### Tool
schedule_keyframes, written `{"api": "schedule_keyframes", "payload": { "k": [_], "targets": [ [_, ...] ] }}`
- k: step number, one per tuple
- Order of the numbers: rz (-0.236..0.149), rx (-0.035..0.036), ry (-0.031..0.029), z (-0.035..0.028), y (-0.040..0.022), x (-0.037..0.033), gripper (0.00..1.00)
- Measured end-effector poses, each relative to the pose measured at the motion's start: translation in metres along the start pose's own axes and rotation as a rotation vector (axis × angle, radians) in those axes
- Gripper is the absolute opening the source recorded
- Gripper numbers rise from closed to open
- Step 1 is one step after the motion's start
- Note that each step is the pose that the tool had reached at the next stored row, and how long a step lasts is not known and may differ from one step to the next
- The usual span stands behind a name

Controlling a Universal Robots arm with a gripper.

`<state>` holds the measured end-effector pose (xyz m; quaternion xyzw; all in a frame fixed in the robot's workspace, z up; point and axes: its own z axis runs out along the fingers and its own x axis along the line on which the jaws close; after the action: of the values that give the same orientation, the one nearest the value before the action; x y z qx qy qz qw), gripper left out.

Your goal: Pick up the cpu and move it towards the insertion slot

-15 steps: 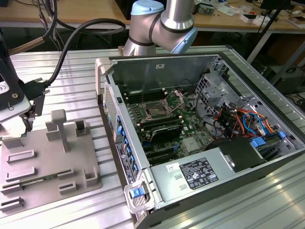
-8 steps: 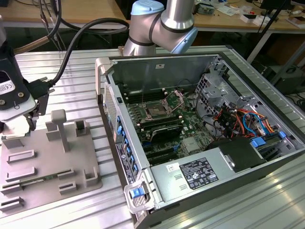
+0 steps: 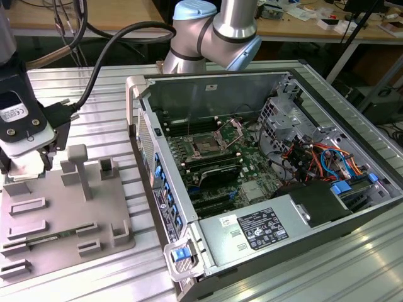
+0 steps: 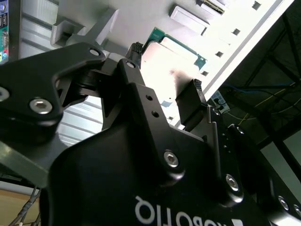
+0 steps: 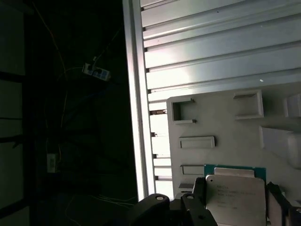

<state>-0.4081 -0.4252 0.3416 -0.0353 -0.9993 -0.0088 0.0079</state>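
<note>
Jaws tight against sides of cpu (image 5: 235,197)

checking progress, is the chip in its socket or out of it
Out: the chip is clamped in the gripper over the grey tray; in the exterior view the socket looks dark and bare.

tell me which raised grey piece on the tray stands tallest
The T-topped post, just to the exterior view's right of the gripper gripping the cpu; every other piece on the tray sits clearly lower.
</note>
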Motion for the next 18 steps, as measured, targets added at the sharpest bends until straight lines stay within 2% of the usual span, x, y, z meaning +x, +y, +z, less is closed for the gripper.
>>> {"api": "schedule_keyframes", "payload": {
  "k": [3,11,18],
  "targets": [
    [0.000,0.0000,0.0001,-0.0123,0.0002,0.0000,0.55],
    [0.000,0.0000,0.0000,-0.0327,0.0006,-0.0001,0.55],
    [0.000,-0.0001,0.0000,-0.0474,0.0009,0.0000,0.55]
  ]
}}
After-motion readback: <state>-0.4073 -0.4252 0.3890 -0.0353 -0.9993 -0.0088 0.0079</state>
